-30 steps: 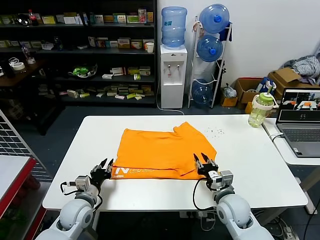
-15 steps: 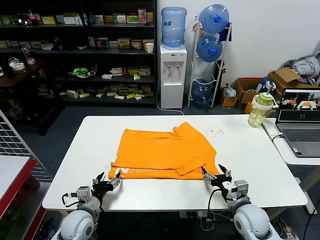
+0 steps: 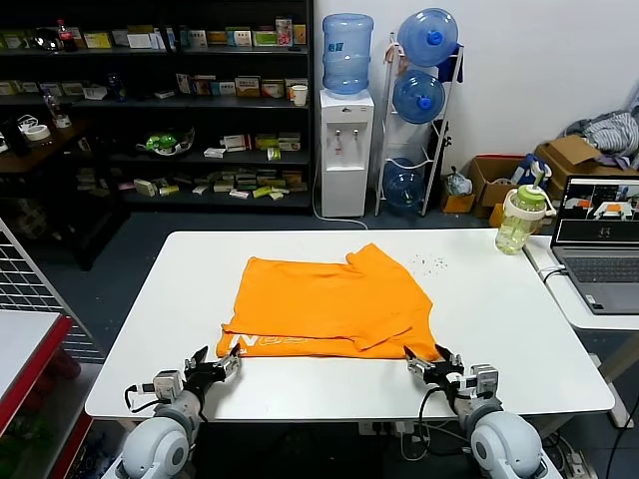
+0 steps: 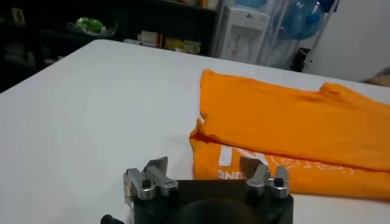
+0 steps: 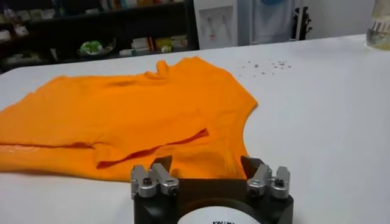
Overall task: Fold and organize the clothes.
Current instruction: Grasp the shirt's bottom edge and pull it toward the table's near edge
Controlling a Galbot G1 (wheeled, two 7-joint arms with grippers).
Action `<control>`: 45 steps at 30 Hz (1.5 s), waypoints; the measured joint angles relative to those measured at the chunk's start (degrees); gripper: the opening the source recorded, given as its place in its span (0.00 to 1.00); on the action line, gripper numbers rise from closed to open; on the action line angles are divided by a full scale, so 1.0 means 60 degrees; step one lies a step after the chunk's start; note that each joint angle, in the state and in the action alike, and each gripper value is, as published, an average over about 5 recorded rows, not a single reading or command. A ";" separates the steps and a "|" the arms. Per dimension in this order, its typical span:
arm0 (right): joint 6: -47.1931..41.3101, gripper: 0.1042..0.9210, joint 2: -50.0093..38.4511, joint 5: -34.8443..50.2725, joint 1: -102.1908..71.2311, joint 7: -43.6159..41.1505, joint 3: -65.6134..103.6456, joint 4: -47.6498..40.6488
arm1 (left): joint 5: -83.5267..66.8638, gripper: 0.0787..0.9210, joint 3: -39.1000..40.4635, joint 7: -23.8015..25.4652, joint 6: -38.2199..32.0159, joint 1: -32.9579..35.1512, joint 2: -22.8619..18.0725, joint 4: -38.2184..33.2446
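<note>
both pincers, left gripper and right gripper, hang open and empty at the near table edge, one off each front corner of the orange t-shirt, which lies mid-table partly folded, lettering strip nearest me; i judge i'm placed for the next fold.

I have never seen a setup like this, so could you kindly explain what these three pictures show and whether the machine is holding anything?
It is a two-armed robot. One picture comes from its head camera, looking down at a white table; the other two come from cameras on its wrists. On the table lies an orange T-shirt, partly folded, with white lettering along its near edge. The left end effector and the right end effector sit at the table's near edge, at the shirt's two near corners. Both are open and hold nothing.
</note>
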 measured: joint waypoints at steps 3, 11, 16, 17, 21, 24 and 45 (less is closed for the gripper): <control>-0.0040 0.54 -0.0026 0.0054 -0.0039 0.0030 0.0035 0.0011 | -0.0004 0.67 0.0030 -0.0039 0.0000 0.0005 -0.0014 0.0002; -0.0033 0.27 -0.0060 0.0145 -0.0122 0.0076 0.0110 0.0024 | -0.0040 0.40 0.0064 -0.0172 0.0018 0.0124 -0.0014 -0.0189; 0.0002 0.09 -0.0116 0.0221 -0.0209 0.0118 0.0175 0.0124 | -0.0056 0.22 0.0051 -0.0266 0.0020 0.0183 0.0015 -0.0354; 0.0007 0.06 -0.0137 0.0242 -0.0236 0.0138 0.0194 0.0163 | -0.0061 0.19 0.0042 -0.0285 0.0020 0.0198 0.0029 -0.0389; 0.0029 0.02 -0.0241 0.0359 -0.0360 0.0234 0.0286 0.0380 | -0.0100 0.07 -0.0022 -0.0378 0.0022 0.0273 0.0105 -0.0566; 0.0057 0.02 -0.0331 0.0488 -0.0498 0.0314 0.0376 0.0624 | -0.0165 0.02 -0.0085 -0.0456 0.0029 0.0358 0.0193 -0.0759; 0.0266 0.02 -0.1055 0.0657 -0.3190 0.0511 0.1279 0.2598 | -0.0517 0.01 -0.0552 -0.1057 0.0062 0.2526 0.1160 -0.3006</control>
